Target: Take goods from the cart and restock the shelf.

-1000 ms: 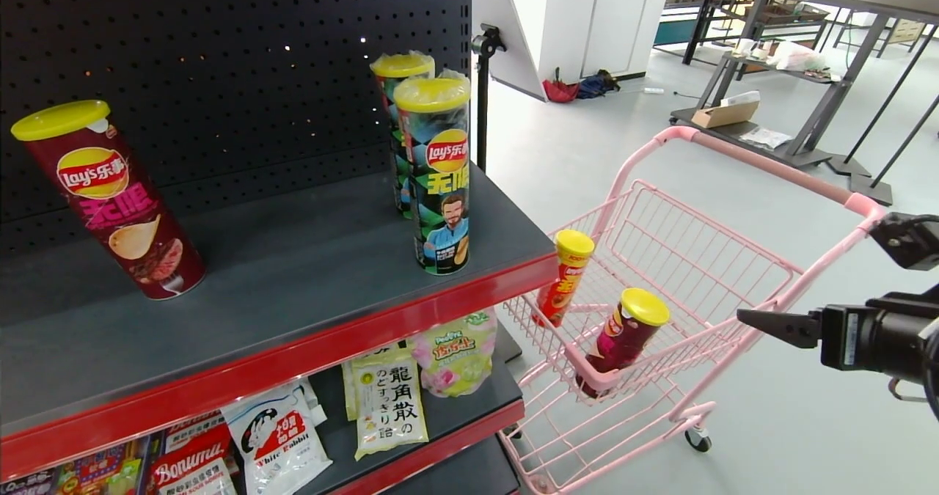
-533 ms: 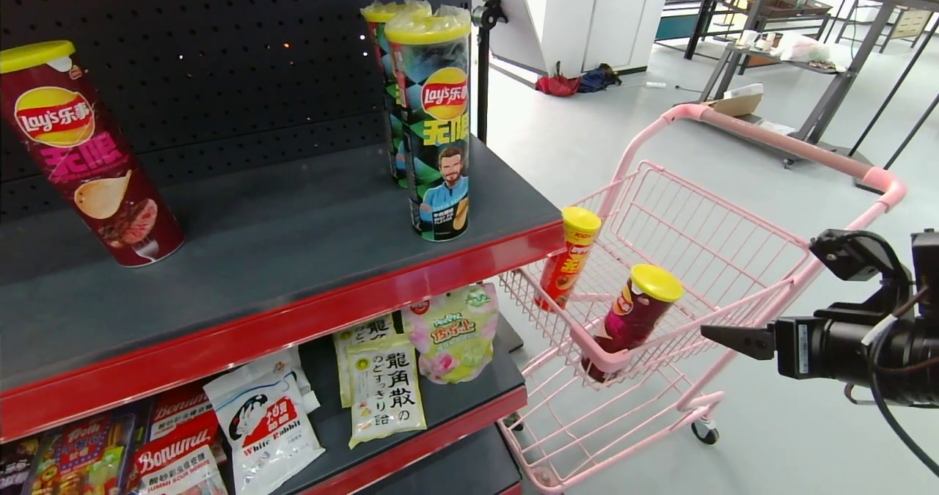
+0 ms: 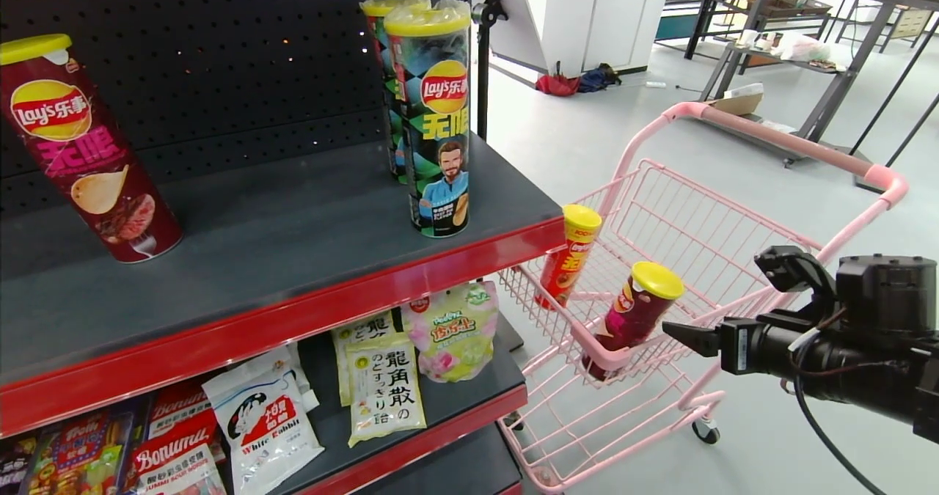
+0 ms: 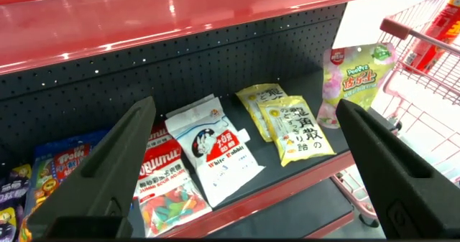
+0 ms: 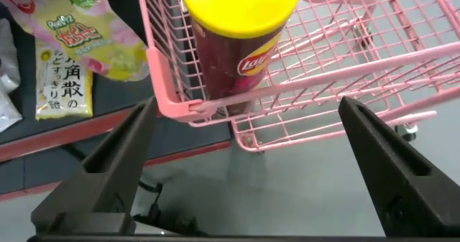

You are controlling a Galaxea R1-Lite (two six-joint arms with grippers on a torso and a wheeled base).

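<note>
**Maroon can (image 3: 632,315) in the cart (image 3: 741,137): approach for the pick**

Leaning lid-up in the cart's near corner, the maroon can has a red can (image 3: 566,264) propped just beyond it. The right gripper (image 3: 715,293) hovers just outside the cart's rim, jaws wide open and empty, aimed at the maroon can. The left gripper (image 4: 246,105) faces the lower rack beside the cart, jaws open too. Judging by this, the grasp is not yet made. Next, the jaws should straddle the can's body, close, then lift it clear of the wire toward the shelf (image 3: 308,224).
</note>
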